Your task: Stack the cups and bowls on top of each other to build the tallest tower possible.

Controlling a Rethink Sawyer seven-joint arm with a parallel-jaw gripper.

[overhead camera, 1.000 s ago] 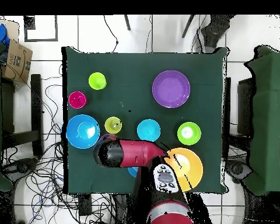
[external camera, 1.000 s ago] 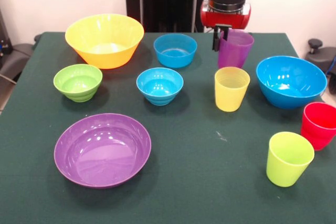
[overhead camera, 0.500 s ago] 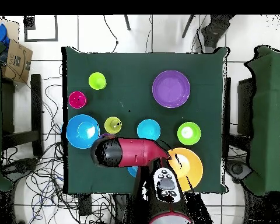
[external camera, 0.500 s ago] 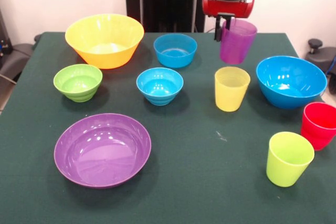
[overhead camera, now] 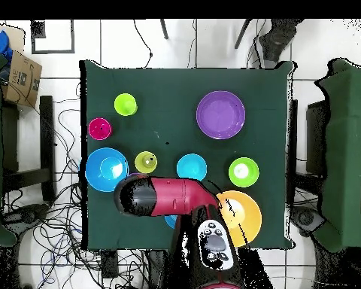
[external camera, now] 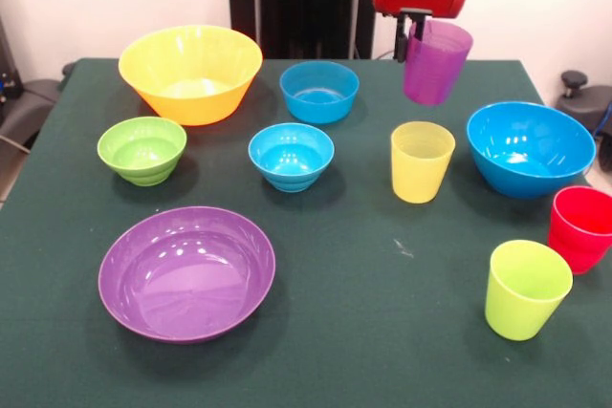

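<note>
Purple cup (external camera: 436,62): translucent, tapered, no handle, hangs clear of the table (external camera: 363,332), tilted slightly, above and behind the yellow cup (external camera: 421,161). Gripper (external camera: 413,33) is clamped on its rim, one black finger (external camera: 403,40) visible against the cup's outer wall.

Nothing stacked yet; every other piece sits singly on the green cloth. In front view: large yellow-orange bowl (external camera: 190,73) far left, small green bowl (external camera: 142,149) in front of it, wide purple bowl (external camera: 186,271) nearest. Two small blue bowls (external camera: 319,91) (external camera: 291,156) mid-table. Large blue bowl (external camera: 530,147) right, red cup (external camera: 580,227) at the right edge, lime green cup (external camera: 525,289) near it.

No legible writing on the cups or bowls. Cardboard box (overhead camera: 18,75) beside the table has print, unreadable.

Arm (overhead camera: 168,197): red-and-black, wrist pointing straight down in front view; overhead, it lies across the table's robot-side edge, hiding the held cup.
</note>
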